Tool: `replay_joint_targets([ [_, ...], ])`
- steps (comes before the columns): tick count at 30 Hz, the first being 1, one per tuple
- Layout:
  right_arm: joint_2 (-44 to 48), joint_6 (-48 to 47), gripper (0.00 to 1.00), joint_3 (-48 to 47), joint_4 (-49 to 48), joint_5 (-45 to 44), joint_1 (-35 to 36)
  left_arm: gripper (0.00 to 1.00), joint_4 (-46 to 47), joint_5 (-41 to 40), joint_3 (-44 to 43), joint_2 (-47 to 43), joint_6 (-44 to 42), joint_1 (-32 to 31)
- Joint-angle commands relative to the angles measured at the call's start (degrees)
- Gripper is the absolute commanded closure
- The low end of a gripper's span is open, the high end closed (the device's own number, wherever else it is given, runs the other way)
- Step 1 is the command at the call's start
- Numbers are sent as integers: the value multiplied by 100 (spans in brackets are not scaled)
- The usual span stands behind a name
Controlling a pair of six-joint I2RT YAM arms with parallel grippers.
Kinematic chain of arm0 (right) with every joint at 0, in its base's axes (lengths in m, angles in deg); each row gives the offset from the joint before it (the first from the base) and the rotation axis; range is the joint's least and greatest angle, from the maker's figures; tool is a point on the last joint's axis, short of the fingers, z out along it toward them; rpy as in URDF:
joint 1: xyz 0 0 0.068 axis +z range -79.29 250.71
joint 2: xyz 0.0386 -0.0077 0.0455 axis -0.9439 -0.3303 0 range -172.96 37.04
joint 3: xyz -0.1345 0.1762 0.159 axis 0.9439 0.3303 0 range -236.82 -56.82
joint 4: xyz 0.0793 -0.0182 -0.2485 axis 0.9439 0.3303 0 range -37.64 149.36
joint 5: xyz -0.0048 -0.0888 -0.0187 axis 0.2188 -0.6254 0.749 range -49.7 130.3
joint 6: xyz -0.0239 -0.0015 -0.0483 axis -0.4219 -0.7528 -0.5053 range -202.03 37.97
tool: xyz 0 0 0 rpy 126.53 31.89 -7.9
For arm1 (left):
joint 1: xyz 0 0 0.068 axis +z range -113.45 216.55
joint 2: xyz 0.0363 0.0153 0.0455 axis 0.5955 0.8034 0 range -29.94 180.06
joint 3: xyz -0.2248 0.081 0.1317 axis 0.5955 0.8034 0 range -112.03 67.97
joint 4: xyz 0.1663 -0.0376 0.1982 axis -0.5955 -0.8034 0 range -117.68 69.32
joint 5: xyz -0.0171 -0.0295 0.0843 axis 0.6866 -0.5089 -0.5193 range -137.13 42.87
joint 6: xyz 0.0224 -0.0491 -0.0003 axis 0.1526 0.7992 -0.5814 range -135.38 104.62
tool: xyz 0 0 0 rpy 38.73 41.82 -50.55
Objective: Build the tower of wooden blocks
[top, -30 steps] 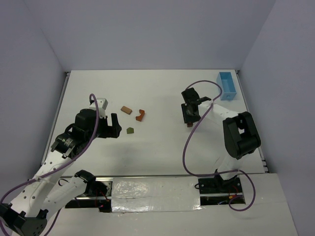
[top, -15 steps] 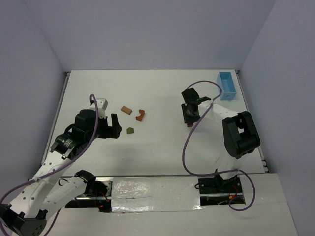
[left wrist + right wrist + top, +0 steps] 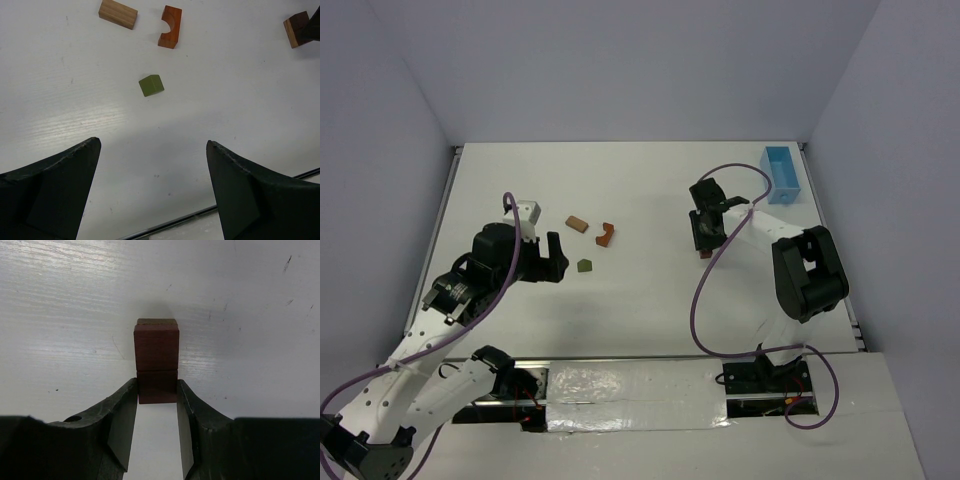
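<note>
At the right of centre in the top view, the right gripper (image 3: 157, 390) is pinched narrow on a dark brown block (image 3: 156, 347) down at the white table (image 3: 650, 300). At the left, the left gripper (image 3: 152, 145) is spread wide and holds nothing. The green block (image 3: 151, 85) lies near, between its fingers' lines. The tan block (image 3: 118, 14) and the orange arch (image 3: 170, 27) lie apart along the top edge of the left wrist view.

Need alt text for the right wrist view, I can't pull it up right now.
The right gripper is closed on the near end of a dark brown block, one finger against each side. Only white table shows around it.
</note>
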Motion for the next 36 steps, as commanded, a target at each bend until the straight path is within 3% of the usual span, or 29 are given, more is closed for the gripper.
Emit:
replay_joint_targets([
  [1,-93,15,59,-180,-68,-31,-65,1,167,-59,-21,-73,-82,-59],
  [12,12,15,51,-162,-95,66,-65,1,167,-68,-29,-55,-82,-85],
  [19,336,41,37,-127,-68,153,-65,0,158,-94,-21,-64,-73,-94],
  [23,908,24,0,-22,-112,338,-56,1,158,-121,-21,-46,-64,-94],
  [27,1611,155,0,-57,28,155,75,0,132,-208,-38,-20,-38,-94],
  [36,2780,726,0,-312,249,-1514,1858,0,0,-797,-65,-98,173,-94],
])
